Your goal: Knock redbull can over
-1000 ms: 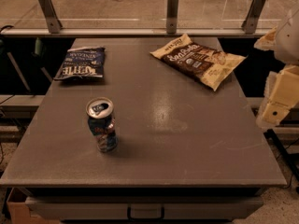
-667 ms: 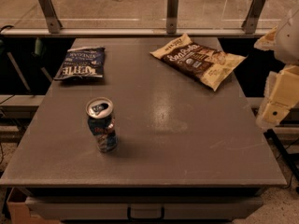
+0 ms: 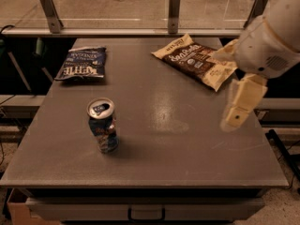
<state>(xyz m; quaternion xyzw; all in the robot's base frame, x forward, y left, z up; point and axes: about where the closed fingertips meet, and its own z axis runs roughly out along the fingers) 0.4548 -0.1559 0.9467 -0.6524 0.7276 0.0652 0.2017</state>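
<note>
The redbull can stands upright on the grey table, left of the middle and near the front. It is blue and silver with dented sides, and its silver top with the pull tab faces up. My gripper hangs from the cream-coloured arm over the right side of the table. It is far to the right of the can and does not touch it.
A flat dark-blue snack bag lies at the back left. A cream-and-brown snack bag lies at the back right, partly behind my arm. A glass barrier with metal posts runs along the far edge.
My arm and gripper have moved left, from beyond the table's right edge to above its right side. The can and both bags have not moved.
</note>
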